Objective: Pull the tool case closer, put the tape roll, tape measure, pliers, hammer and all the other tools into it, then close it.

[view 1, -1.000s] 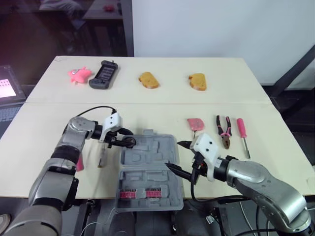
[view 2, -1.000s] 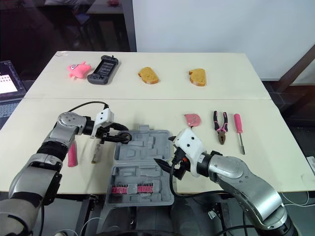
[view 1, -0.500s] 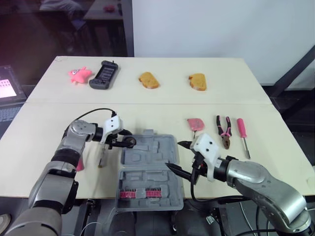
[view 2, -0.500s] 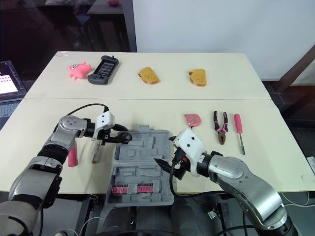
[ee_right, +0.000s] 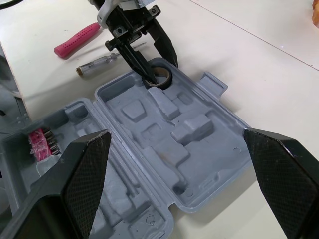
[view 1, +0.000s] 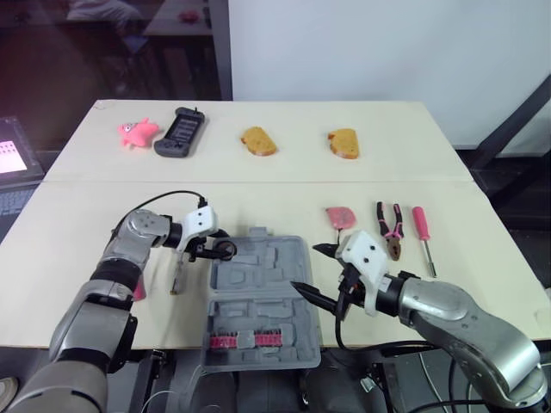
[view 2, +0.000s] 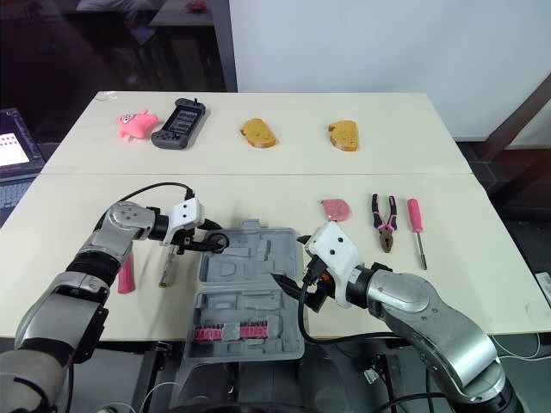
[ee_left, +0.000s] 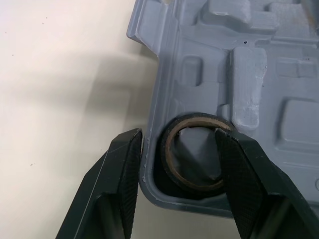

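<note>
Now the black ring-shaped tape roll (ee_left: 189, 185) is judged seated in the grey plastic tool case (ee_left: 259, 99), so the spread left hand (ee_left: 177, 137) should be withdrawn.

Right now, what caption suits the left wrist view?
Left fingers open at a tape roll lying in the tool case's corner.

Matt grey plastic tool case (ee_left: 259, 89); glossy tape roll (ee_left: 192, 155).

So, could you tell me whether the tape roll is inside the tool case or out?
In: the tape roll lies flat in a corner recess of the open tool case, with the left gripper open over it.
</note>
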Robot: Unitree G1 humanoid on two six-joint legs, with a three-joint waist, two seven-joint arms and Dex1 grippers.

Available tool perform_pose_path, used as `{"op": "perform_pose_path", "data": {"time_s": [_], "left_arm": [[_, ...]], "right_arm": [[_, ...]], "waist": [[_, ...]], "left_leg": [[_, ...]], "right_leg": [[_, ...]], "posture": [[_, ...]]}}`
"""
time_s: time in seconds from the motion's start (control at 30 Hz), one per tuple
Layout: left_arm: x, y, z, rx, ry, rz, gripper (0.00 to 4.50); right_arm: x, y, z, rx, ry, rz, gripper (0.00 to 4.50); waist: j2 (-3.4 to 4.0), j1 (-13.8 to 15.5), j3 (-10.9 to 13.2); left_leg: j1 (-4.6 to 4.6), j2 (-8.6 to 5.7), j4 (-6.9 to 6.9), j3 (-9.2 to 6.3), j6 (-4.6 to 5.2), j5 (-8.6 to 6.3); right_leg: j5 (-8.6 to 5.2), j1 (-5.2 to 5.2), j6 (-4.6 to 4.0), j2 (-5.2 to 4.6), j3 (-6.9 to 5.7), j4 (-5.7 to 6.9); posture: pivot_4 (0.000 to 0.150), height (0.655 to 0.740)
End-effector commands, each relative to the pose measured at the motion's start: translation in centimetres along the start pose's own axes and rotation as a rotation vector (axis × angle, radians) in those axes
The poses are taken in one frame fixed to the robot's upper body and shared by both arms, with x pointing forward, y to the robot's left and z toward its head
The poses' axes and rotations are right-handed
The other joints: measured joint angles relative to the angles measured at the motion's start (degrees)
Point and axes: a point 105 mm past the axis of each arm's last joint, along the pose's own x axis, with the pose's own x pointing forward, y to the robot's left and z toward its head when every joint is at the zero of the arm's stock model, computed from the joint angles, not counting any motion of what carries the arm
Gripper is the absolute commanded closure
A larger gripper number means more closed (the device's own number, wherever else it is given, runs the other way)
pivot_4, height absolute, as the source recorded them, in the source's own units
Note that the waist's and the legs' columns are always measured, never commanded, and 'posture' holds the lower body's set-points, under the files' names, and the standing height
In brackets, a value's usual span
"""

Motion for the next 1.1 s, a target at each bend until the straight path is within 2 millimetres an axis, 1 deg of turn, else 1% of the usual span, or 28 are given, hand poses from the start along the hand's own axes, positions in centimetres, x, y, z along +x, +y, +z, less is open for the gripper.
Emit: {"op": "perform_pose_path", "data": {"time_s": [0.03,0.23,0.47,0.57,0.6,0.63,0.67,0.73,0.8,0.83,0.87,0.93,0.97,1.0,1.03,1.07,1.1], "left_arm": [[0.5,-0.6,-0.8,-0.013,0.035,-0.027,2.07],[-0.5,0.7,1.9,-0.006,-0.097,0.011,2.07],[-2.7,1.5,3.6,-0.014,-0.206,0.039,2.07],[-4.4,2.1,3.8,-0.040,-0.233,0.066,2.07],[-5.3,2.4,3.8,-0.053,-0.236,0.082,2.07],[-6.8,2.9,3.6,-0.071,-0.232,0.110,2.07],[-8.5,3.2,3.3,-0.088,-0.219,0.138,2.07],[-12.1,3.4,2.3,-0.125,-0.185,0.184,2.07],[-14.8,3.0,1.2,-0.150,-0.150,0.232,2.07],[-16.4,2.8,0.1,-0.152,-0.107,0.286,2.07],[-17.3,2.6,-0.5,-0.151,-0.078,0.321,2.07],[-20.1,1.3,-2.8,-0.204,-0.014,0.390,1.52],[-21.0,0.7,-3.4,-0.223,0.001,0.408,1.18],[-21.8,0.2,-4.0,-0.242,0.012,0.429,0.77],[-23.0,-0.7,-4.9,-0.281,0.023,0.460,0.22],[-24.2,-1.8,-6.2,-0.321,0.054,0.494,0.06],[-25.3,-3.1,-7.6,-0.349,0.108,0.525,0.06]], "right_arm": [[-0.2,0.3,0.9,-0.031,-0.032,0.006,0.00],[-0.2,0.4,1.0,-0.031,-0.036,0.009,0.00],[-0.2,0.2,1.1,-0.023,-0.054,0.009,0.00],[-0.4,-0.4,1.2,-0.022,-0.061,-0.005,0.00],[-0.7,-0.8,1.3,-0.019,-0.065,-0.015,0.00],[-1.2,-1.4,1.2,-0.014,-0.067,-0.035,0.00],[-2.0,-2.2,1.1,-0.006,-0.067,-0.060,0.00],[-3.9,-4.0,0.6,0.002,-0.064,-0.118,0.00],[-5.9,-5.3,0.2,0.005,-0.066,-0.162,0.00],[-7.1,-6.1,-0.3,0.009,-0.058,-0.188,0.00],[-7.9,-6.5,-0.6,0.010,-0.051,-0.202,0.00],[-10.1,-7.6,-1.9,0.000,-0.009,-0.235,0.00],[-10.8,-7.9,-2.2,-0.001,-0.004,-0.245,0.00],[-11.6,-8.3,-2.6,0.000,0.000,-0.259,0.00],[-12.5,-8.8,-3.3,0.001,0.012,-0.276,0.00],[-13.4,-9.4,-4.2,0.002,0.034,-0.293,0.00],[-14.3,-9.8,-5.0,0.000,0.061,-0.307,0.00]], "waist": [[0.00,0.0,0.0],[-0.02,0.1,0.0],[-0.03,0.0,0.0],[-0.04,0.0,0.0],[-0.04,-0.1,0.0],[-0.04,-0.2,0.0],[-0.04,-0.2,0.0],[-0.08,-0.2,0.1],[-0.08,-0.1,0.1],[-0.05,-0.1,0.1],[0.00,0.0,0.1],[0.01,0.0,0.1],[0.01,0.0,0.1],[-0.03,0.0,0.1],[-0.03,0.0,0.1],[-0.03,-0.1,0.1],[-0.03,-0.3,0.1]], "left_leg": [[0.00,0.00,0.00,0.00,0.00,0.00],[-0.05,0.00,0.01,0.00,0.00,0.00],[-0.09,0.00,0.00,0.00,0.00,0.00],[-0.09,0.00,0.00,0.00,0.00,0.00],[-0.09,0.00,-0.01,0.00,0.00,0.00],[-0.09,0.01,-0.01,0.00,0.00,0.00],[-0.08,0.01,-0.02,0.00,0.00,0.00],[-0.08,0.01,-0.07,0.00,0.00,0.00],[-0.09,0.01,-0.17,0.02,0.00,0.00],[-0.09,0.01,-0.21,0.04,0.00,0.00],[-0.05,0.01,-0.24,0.07,0.00,0.00],[0.03,0.01,-0.28,0.09,0.00,0.00],[0.03,0.01,-0.30,0.09,0.00,0.00],[0.04,0.02,-0.31,0.09,0.00,0.00],[0.04,0.05,-0.31,0.09,0.00,0.00],[0.04,0.05,-0.31,0.10,0.00,0.00],[0.04,0.05,-0.30,0.11,0.00,0.00]], "right_leg": [[0.00,0.00,0.00,0.00,0.00,0.00],[0.00,-0.02,0.00,-0.01,0.00,-0.02],[0.00,-0.07,0.00,0.00,0.00,-0.02],[0.00,-0.07,0.00,0.00,0.00,-0.02],[0.00,-0.08,0.00,0.00,0.00,-0.02],[0.00,-0.09,0.00,0.01,0.00,-0.02],[0.00,-0.10,0.00,0.01,0.00,-0.02],[0.00,-0.13,0.00,0.01,0.00,-0.02],[-0.01,-0.16,-0.01,0.00,0.00,-0.08],[-0.01,-0.16,-0.01,-0.01,0.00,-0.12],[-0.02,-0.13,0.00,-0.03,0.02,-0.12],[-0.03,-0.08,-0.02,-0.04,0.02,-0.12],[-0.04,-0.09,-0.02,-0.05,0.02,-0.12],[-0.04,-0.09,-0.04,-0.04,0.02,-0.12],[-0.05,-0.09,-0.05,-0.03,0.00,-0.12],[-0.05,-0.10,-0.06,-0.03,0.00,-0.11],[-0.05,-0.10,-0.07,-0.04,0.01,-0.11]], "posture": [[0.150,0.7400],[0.150,0.7400],[0.150,0.7400],[0.150,0.7400],[0.150,0.7400],[0.150,0.7400],[0.150,0.7400],[0.150,0.7400],[0.150,0.7400],[0.150,0.7400],[0.150,0.7400],[0.150,0.7400],[0.150,0.7400],[0.150,0.7400],[0.150,0.7400],[0.150,0.7400],[0.150,0.7400]]}}
